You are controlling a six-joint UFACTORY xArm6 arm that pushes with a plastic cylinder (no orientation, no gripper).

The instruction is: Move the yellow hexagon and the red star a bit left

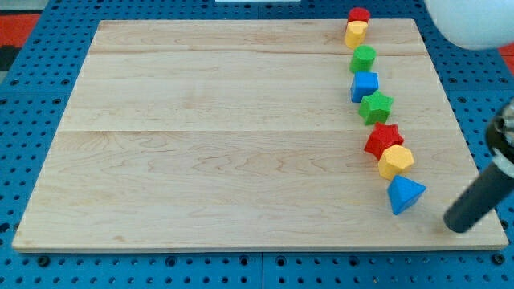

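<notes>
The yellow hexagon lies at the view's lower right, touching the red star just above and left of it. My tip rests on the board at the view's bottom right, right of and below both blocks and apart from them. A blue triangle sits between my tip and the hexagon, just below the hexagon.
A line of blocks runs up the right side: green star, blue block, green block, yellow block, red block. The wooden board ends near my tip at the right edge.
</notes>
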